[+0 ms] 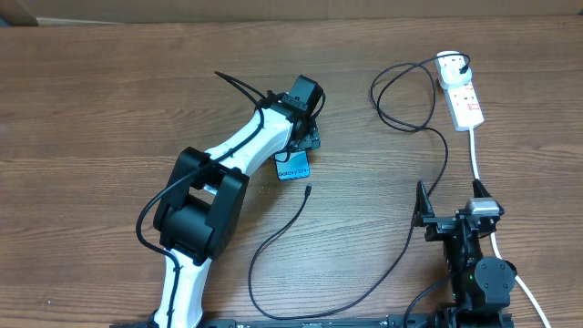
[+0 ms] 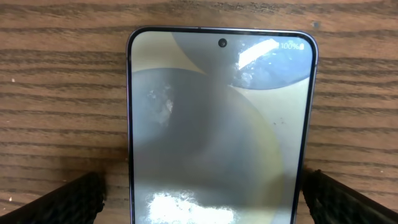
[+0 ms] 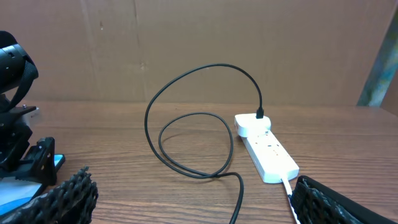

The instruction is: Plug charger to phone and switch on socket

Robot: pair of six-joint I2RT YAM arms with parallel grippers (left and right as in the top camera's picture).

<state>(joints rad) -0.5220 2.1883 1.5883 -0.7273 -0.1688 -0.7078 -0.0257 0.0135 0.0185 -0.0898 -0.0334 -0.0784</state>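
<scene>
Step in hand: securing the phone (image 2: 221,124), which is laid flat on the counter (image 2: 62,93). Left fingers (image 2: 71,200) are spread astride it, nothing grasped. Right fingers (image 3: 68,196) are spread and empty, well apart from the socket (image 1: 466,100). The charger (image 1: 309,189) tip is left loose near the phone. Next, closure on the phone is judged to be required before the tip is fetched.

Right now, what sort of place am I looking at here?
Probably a robotics lab or test bench rather than a home: a white-and-black jointed robot arm works over a bare brown wood-grain tabletop, and a plain brown cardboard backdrop closes off the far edge.
</scene>
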